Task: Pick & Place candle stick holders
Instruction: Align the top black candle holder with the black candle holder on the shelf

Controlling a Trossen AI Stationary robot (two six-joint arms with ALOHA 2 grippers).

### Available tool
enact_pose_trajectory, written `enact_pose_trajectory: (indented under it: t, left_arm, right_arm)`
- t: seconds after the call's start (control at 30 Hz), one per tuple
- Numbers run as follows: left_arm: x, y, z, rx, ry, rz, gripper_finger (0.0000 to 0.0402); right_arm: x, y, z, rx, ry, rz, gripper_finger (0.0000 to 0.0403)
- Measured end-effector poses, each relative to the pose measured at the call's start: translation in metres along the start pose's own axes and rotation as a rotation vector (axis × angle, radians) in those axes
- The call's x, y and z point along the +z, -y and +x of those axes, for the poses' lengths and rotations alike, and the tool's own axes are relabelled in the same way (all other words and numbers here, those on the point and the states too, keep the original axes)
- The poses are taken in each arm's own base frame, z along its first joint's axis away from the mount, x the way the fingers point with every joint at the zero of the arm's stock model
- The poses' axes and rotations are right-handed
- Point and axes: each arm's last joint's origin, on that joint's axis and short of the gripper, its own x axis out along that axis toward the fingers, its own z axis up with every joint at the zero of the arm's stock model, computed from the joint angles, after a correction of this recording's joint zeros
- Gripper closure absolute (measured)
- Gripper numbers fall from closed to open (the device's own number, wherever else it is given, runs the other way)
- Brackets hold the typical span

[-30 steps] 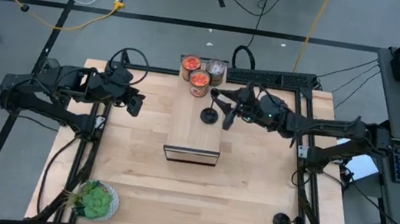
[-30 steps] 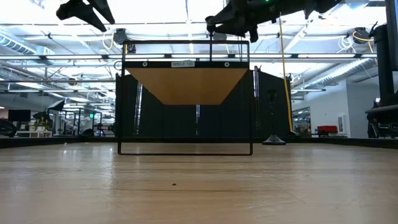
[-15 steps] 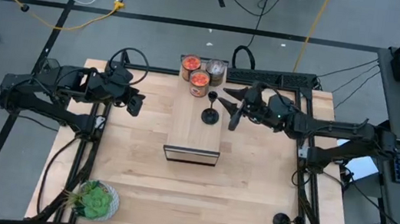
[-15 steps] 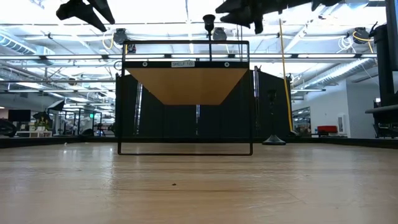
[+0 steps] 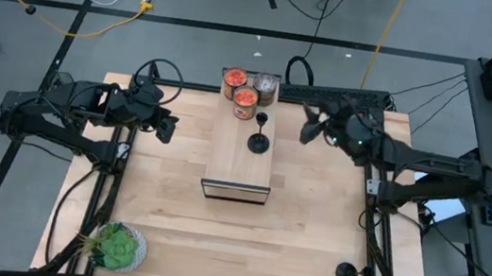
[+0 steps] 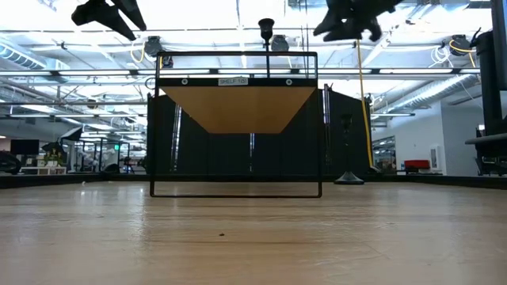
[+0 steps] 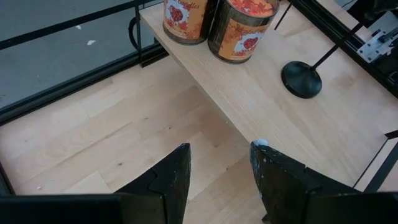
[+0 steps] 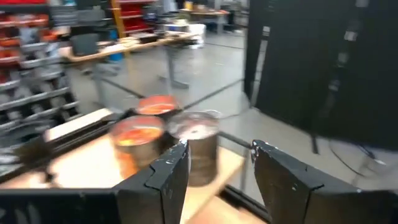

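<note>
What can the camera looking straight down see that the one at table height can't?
Only the high view shows the second candle stick holder at the table's near right corner, the potted plant and the jars. Only the low view shows the room behind and the shelf's underside. Both show the candle stick holder on the shelf, the left gripper and the open right gripper.

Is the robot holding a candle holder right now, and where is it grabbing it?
No, nothing is held. The right gripper is open beside the shelf, apart from the candle stick holder standing on it. The left gripper is open too.
</note>
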Motion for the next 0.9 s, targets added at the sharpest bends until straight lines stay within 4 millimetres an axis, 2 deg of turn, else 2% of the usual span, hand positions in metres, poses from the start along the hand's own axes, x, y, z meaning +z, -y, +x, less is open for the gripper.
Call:
enact_pose_trajectory:
  t: [0.37,0.9]
  left_arm:
    - [0.000,0.000,0.000,-0.001,0.000,-0.010,0.0229]
    - [0.000,0.000,0.000,0.000,0.001,-0.011,0.0229]
  right_arm:
    - [-0.005,0.044,0.013,-0.199,-0.096,0.147,0.0234]
    - [-0.014,0.099,0.036,-0.187,-0.247,0.502,0.0234]
